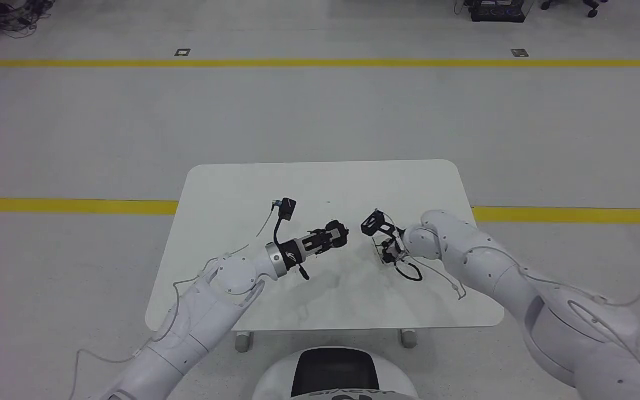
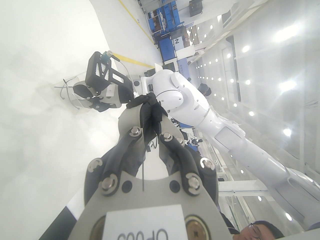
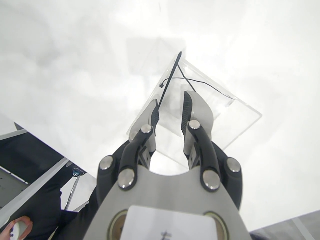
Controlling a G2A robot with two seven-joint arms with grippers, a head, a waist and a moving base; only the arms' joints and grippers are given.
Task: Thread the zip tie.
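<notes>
My left gripper point(image 2: 149, 107) is held above the white table point(image 1: 250, 190), shut on a thin black zip tie point(image 2: 143, 173) whose strand runs back between the fingers. It faces my right gripper point(image 1: 384, 250) across a small gap near the table's middle. My right gripper point(image 3: 171, 106) stands open over a clear plastic block point(image 3: 240, 123). A black zip tie strap point(image 3: 170, 78) leans from the block's far edge against one finger pad point(image 3: 155, 112). A second, thinner black tie point(image 3: 210, 84) lies across the block. In the left wrist view, the right gripper point(image 2: 86, 93) sits on the block point(image 2: 77, 104).
The two arms come in from the table's near corners, and their wrist cables point(image 1: 262, 222) hang loosely over the surface. The table's near edge point(image 3: 37, 139) is well behind the right gripper.
</notes>
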